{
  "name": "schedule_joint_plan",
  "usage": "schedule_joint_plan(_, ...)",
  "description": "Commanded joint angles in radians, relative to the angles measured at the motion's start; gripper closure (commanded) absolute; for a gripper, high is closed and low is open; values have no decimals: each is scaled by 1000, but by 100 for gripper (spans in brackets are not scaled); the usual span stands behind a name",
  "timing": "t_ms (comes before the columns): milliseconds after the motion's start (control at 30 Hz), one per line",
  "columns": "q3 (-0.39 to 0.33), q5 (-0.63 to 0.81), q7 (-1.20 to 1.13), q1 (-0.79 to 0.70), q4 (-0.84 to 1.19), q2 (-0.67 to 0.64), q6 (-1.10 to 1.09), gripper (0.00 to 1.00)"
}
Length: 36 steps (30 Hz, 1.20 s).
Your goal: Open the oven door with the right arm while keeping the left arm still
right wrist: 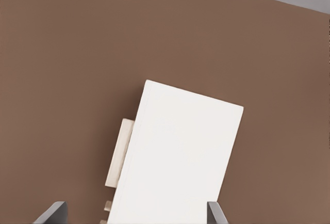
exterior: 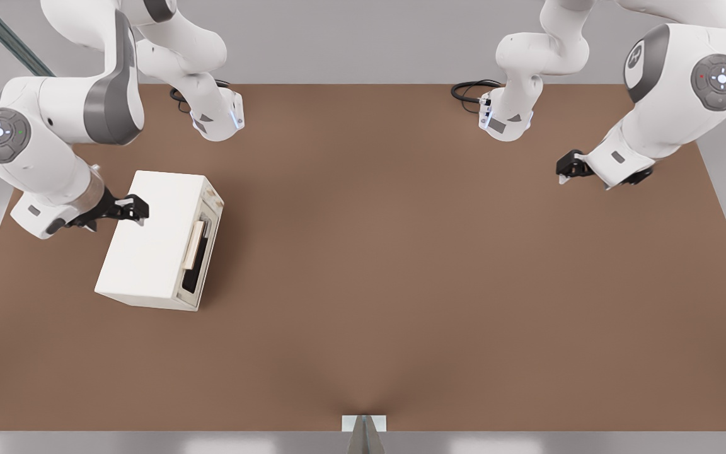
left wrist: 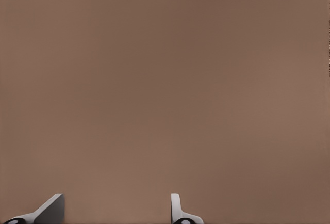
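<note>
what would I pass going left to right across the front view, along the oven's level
End effector at the oven's back edge, open → oven, cream-white top → oven door with its tan handle, facing the front view's right → bare brown table.

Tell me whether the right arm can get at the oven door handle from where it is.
Probably yes. The gripper, jaws open, hangs over the oven top, away from the door; nothing blocks the handle on the far face.

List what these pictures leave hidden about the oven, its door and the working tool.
- Oven: the back and far side are hidden by its own top in the front view.
- Oven door: seen at a slant in the front view; the right wrist view shows only its handle. Latch and hinge cannot be seen.
- Tool: above the oven's back edge; contact unclear.
</note>
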Motion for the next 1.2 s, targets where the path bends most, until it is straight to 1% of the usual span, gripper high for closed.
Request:
schedule_joint_plan(0,-1,-5,-97,-1,-2,-2,58,0)
schedule_joint_plan(33,1,-5,-100,0,-28,20,62,0)
schedule_joint_plan(67,1,3,-94,0,-26,84,59,4)
schedule_joint_plan(100,1,15,-93,5,-23,139,41,78)
schedule_joint_plan(133,0,4,-89,35,39,239,39,79)
schedule_joint_plan(167,-33,-46,8,75,96,319,27,79)
schedule_joint_plan(200,-71,-164,130,164,208,412,-80,79)
schedule_joint_plan(233,-172,-177,160,254,273,480,-159,79)
schedule_joint_plan(267,-217,-308,285,330,274,540,-215,79)
schedule_joint_plan(333,-212,-318,472,364,262,557,-260,79)
schedule_joint_plan(467,-198,-318,587,371,236,575,-357,79)
schedule_joint_plan(500,-195,-309,706,371,222,577,-361,79)
schedule_joint_plan(533,-163,-307,777,371,208,577,-373,79)
schedule_joint_plan(633,-140,-310,855,374,207,578,-383,79)
schedule_joint_plan(700,-140,-367,908,379,165,578,-349,79)
schedule_joint_plan(733,-140,-368,900,381,164,578,-324,79)
schedule_joint_plan(767,-143,-373,892,378,119,580,-266,79)
schedule_joint_plan(933,-145,-381,900,381,136,619,-254,79)
schedule_joint_plan(1167,-148,-381,892,382,121,624,-263,79)
